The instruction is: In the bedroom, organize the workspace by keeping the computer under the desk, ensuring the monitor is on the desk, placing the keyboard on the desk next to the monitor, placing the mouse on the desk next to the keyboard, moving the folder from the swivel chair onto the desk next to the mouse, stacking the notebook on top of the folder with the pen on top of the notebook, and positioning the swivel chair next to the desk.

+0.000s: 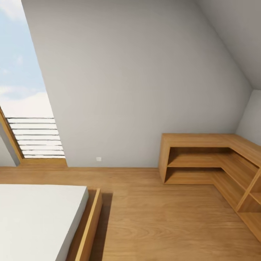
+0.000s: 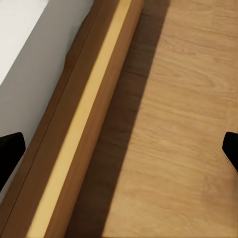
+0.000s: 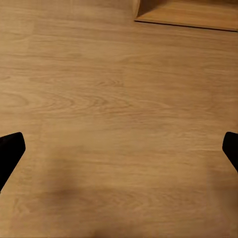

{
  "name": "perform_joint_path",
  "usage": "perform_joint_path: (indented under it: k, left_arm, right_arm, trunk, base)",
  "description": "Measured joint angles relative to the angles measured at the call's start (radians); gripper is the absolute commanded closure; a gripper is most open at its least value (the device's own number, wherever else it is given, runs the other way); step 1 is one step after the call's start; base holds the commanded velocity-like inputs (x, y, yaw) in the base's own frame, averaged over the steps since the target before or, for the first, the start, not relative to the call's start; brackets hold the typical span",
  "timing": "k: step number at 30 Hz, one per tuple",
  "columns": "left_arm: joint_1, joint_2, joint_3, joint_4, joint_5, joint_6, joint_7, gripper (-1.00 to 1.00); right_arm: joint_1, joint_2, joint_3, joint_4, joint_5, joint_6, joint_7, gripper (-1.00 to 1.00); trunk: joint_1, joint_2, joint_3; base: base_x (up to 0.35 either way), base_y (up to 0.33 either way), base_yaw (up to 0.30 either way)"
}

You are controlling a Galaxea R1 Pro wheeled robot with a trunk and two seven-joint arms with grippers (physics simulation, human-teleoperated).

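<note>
Two end effectors, left and right, hang spread apart above the light wood floor; white-topped wooden bed near left, low L-shaped wooden shelf unit far right.

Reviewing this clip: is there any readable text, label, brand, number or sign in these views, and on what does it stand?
None: no readable text in any view.
The small white wall plate low on the grey wall is too small to show any marking.
The wooden shelf unit, bed, skylight and wood floor carry no lettering.
The left hand and right hand show plain black fingertips without labels.
</note>
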Motion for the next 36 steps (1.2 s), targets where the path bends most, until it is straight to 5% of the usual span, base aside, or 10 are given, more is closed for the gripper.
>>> perform_joint_path:
  k: [36]
  left_arm:
    - [-0.001,0.001,0.0,0.0,0.002,0.0,0.001,-1.0]
  right_arm:
    - [0.0,0.0,0.0,-0.001,0.0,-0.001,0.0,-1.0]
  trunk:
    - [0.0,0.0,0.0]
  base:
    - [0.329,-0.043,0.0]
